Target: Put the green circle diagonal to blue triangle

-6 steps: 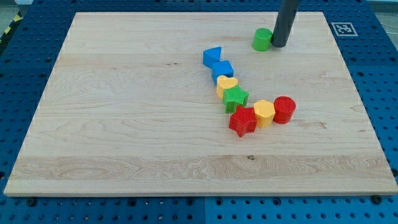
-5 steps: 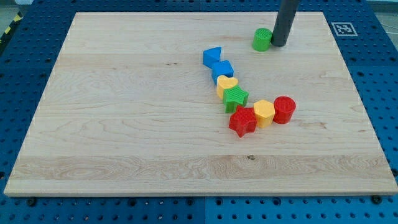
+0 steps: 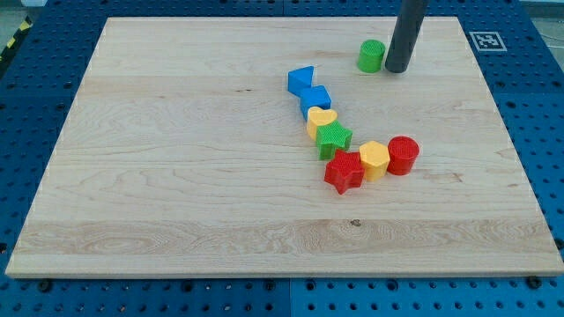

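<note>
The green circle (image 3: 372,55) stands near the view's top, right of centre. My tip (image 3: 396,69) is just to its right, a small gap apart from it. The blue triangle (image 3: 300,80) lies to the lower left of the green circle, at the top end of a chain of blocks.
Below the blue triangle run a blue cube (image 3: 315,99), a yellow heart (image 3: 322,120), a green star (image 3: 334,138), a red star (image 3: 344,171), a yellow hexagon (image 3: 374,159) and a red cylinder (image 3: 403,155). A marker tag (image 3: 487,40) sits at the board's top right corner.
My tip has slid slightly right and down, opening a small gap from the green circle. The blocks have not moved.
</note>
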Tool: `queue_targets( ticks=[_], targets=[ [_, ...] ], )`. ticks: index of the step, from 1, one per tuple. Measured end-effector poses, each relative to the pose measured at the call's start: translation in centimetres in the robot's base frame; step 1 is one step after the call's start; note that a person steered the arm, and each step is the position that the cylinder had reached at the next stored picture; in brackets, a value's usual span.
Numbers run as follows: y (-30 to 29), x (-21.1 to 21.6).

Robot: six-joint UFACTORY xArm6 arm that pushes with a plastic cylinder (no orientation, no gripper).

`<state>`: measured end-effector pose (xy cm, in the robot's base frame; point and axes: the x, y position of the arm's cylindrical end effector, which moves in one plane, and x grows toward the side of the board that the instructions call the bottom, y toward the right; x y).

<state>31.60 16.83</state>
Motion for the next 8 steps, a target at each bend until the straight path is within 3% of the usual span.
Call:
queue_targets(
  ticks=[3,5,6,8],
  targets=[
    [-3.4,-0.1],
    [-6.7,2.5],
    [-9.5,0.4],
    [-9.5,-0.9]
  ],
)
